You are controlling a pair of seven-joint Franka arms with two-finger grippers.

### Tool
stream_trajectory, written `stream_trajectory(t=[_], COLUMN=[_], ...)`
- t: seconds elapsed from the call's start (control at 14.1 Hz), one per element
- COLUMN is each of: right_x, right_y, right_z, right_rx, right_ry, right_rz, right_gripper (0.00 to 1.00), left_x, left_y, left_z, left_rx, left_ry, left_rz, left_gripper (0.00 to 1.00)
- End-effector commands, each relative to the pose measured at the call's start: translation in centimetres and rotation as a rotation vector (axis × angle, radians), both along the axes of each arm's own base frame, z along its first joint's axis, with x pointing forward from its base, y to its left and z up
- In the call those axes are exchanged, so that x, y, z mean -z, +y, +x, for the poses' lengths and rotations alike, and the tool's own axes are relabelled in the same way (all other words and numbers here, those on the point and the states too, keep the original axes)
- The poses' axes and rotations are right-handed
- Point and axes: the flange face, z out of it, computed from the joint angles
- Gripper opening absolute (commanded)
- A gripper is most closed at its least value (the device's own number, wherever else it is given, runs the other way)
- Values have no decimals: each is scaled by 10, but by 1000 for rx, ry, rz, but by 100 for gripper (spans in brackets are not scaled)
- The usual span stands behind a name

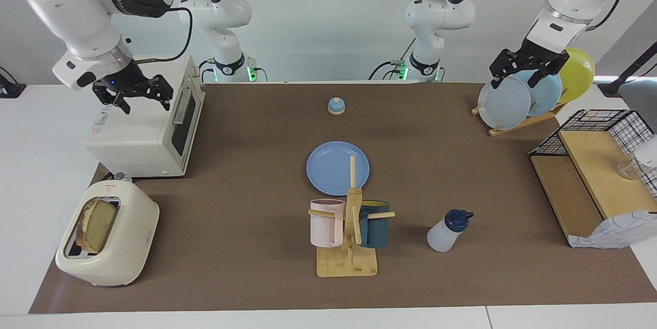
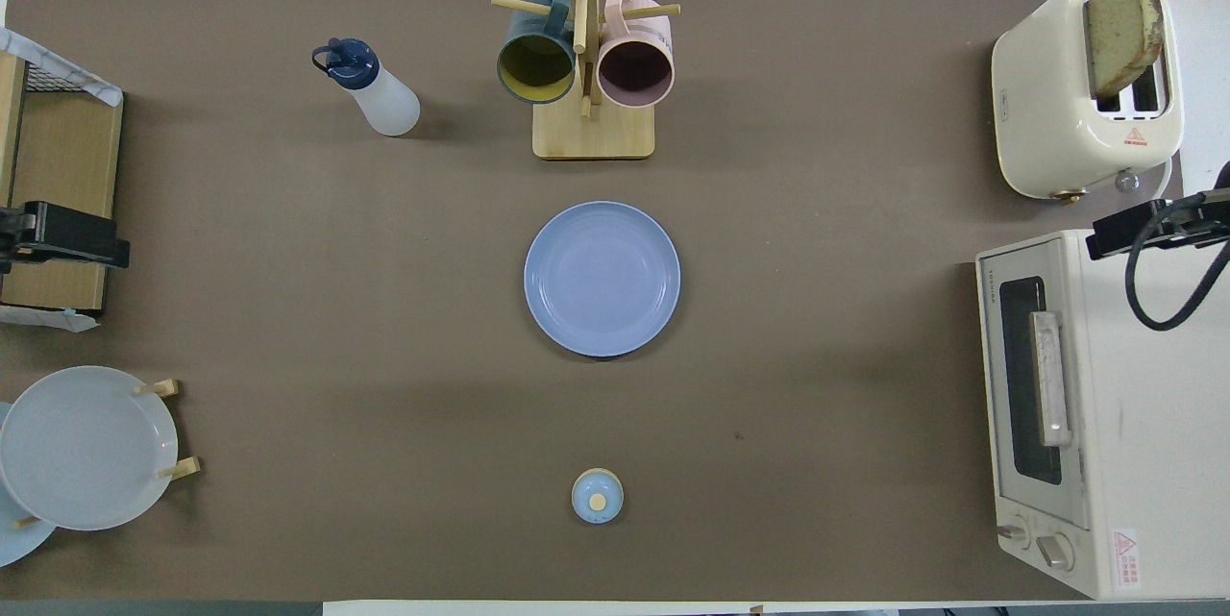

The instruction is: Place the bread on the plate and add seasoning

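Observation:
The bread (image 1: 97, 224) (image 2: 1119, 35) stands upright in a slot of the cream toaster (image 1: 115, 257) (image 2: 1067, 107), at the right arm's end of the table and far from the robots. In the middle of the brown mat the blue plate (image 1: 337, 166) (image 2: 602, 278) lies flat with nothing on it. The seasoning (image 1: 447, 231) (image 2: 380, 92) stands beside the mug rack, toward the left arm's end. My right gripper (image 1: 146, 103) hangs open over the toaster oven. Over the wire-and-wood shelf my left gripper (image 1: 513, 82) is open too. Neither holds anything.
A white toaster oven (image 1: 149, 134) (image 2: 1086, 424) sits nearer the robots than the toaster. The wooden mug rack (image 1: 349, 247) (image 2: 591, 131) holds a pink and a dark mug. A small blue bell (image 1: 336, 106) (image 2: 597, 496), a rack of upright plates (image 1: 505, 103) (image 2: 82, 448) and a wire-and-wood shelf (image 1: 590, 175) also stand here.

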Motion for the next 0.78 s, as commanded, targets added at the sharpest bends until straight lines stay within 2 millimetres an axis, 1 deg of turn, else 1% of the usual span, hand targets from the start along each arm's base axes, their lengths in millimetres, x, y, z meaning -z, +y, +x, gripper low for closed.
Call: stream_trajectory(t=[0.0, 0.07, 0.21, 0.43, 0.57, 0.64, 0.71], right_x=[-5, -2, -1, 0, -3, -4, -4], right_y=[-8, -6, 6, 6, 12, 12, 5], right_z=[1, -1, 0, 2, 17, 31, 40], right_rx=[-7, 10, 36, 33, 18, -2, -40], right_ry=[13, 13, 15, 4, -94, -182, -271], right_rz=[24, 23, 18, 17, -4, -13, -23], right_gripper=[100, 100, 100, 100, 100, 100, 100], left_x=[-3, -2, -3, -2, -2, -1, 0], left_y=[2, 3, 3, 3, 3, 1, -4], left_z=[0, -1, -1, -1, -2, -2, -2], left_rx=[-14, -15, -14, -15, -17, -17, -19], left_ry=[-16, -11, -14, -14, -14, -11, -9], left_rz=[-10, -10, -10, -10, -10, -10, -9], left_gripper=[100, 100, 100, 100, 100, 100, 100])
